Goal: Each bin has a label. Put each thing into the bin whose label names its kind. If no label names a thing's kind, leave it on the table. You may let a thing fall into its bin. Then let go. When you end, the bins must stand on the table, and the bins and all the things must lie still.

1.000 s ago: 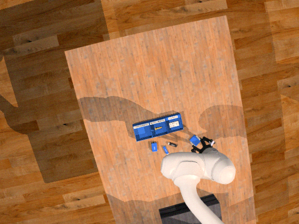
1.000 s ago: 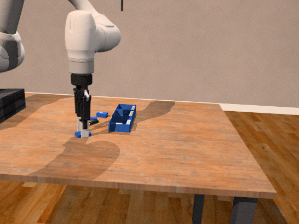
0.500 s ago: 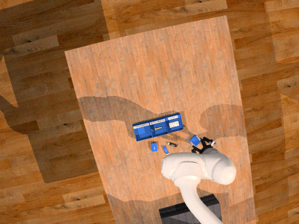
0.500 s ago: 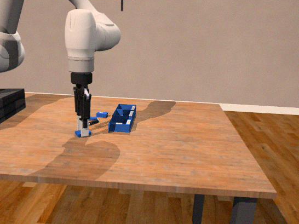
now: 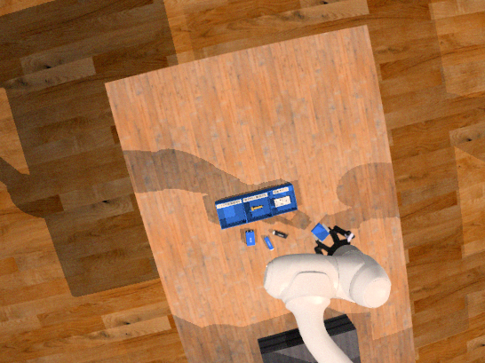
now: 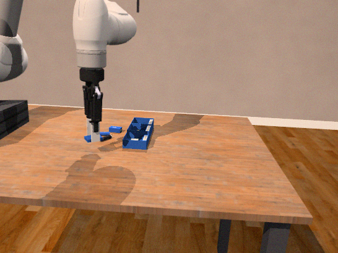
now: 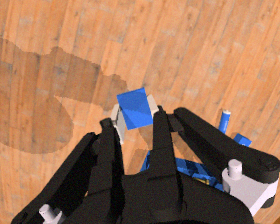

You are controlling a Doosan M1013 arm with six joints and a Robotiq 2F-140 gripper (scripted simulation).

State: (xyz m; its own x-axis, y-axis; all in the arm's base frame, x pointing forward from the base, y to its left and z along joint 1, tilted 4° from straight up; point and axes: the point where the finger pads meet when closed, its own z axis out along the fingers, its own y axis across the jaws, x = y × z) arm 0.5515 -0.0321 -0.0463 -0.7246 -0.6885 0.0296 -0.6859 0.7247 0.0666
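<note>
My gripper (image 5: 328, 237) is shut on a small blue box (image 5: 319, 231) and holds it just above the table, to the right of the bins. In the wrist view the box (image 7: 135, 108) sits between my two fingers. From the side the box (image 6: 90, 136) lies flat between the fingertips. The blue three-part bin row (image 5: 257, 205) has white labels along its far rim; I cannot read them. Its left part holds a blue thing (image 5: 229, 214), the middle a small yellow thing (image 5: 256, 207), the right a white thing (image 5: 281, 202).
In front of the bins lie a blue block with a dark end (image 5: 250, 238), a small blue stick (image 5: 268, 242) and a black cylinder (image 5: 279, 233). The robot's dark base (image 5: 311, 343) stands at the table's near edge. The bin row also shows in the side view (image 6: 138, 133).
</note>
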